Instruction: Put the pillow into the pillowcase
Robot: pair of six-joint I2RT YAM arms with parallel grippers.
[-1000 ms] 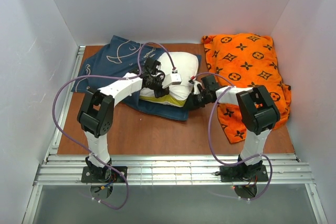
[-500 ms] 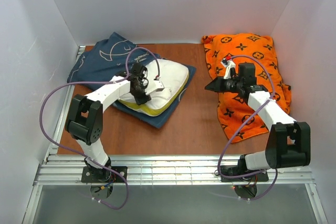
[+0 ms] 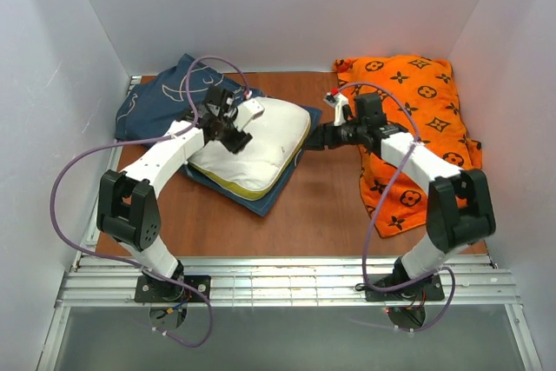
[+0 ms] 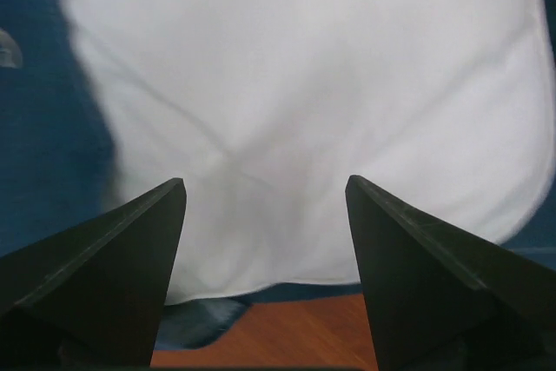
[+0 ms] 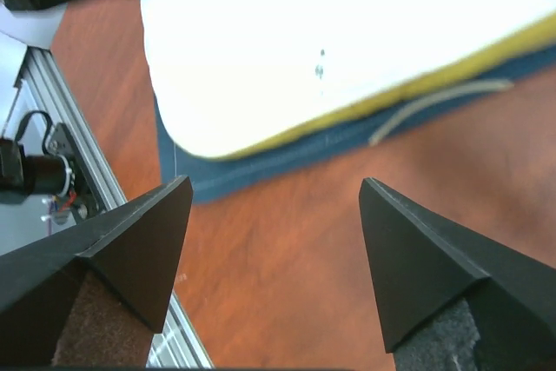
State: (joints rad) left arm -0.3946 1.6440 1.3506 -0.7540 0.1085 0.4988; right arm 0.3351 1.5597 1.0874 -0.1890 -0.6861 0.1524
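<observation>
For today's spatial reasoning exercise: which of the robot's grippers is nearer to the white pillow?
Left. The left gripper hangs directly over the pillow, above its left part. The right gripper is just off its right edge, above the table.

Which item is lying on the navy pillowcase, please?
The white pillow with the yellow edge; the orange patterned cloth sits apart on the right.

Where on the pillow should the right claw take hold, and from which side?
Probably the pillow's yellow edge band, approached low from the right. That seam is thin enough to pinch and faces the open right claw; the plump middle looks too broad.
</observation>
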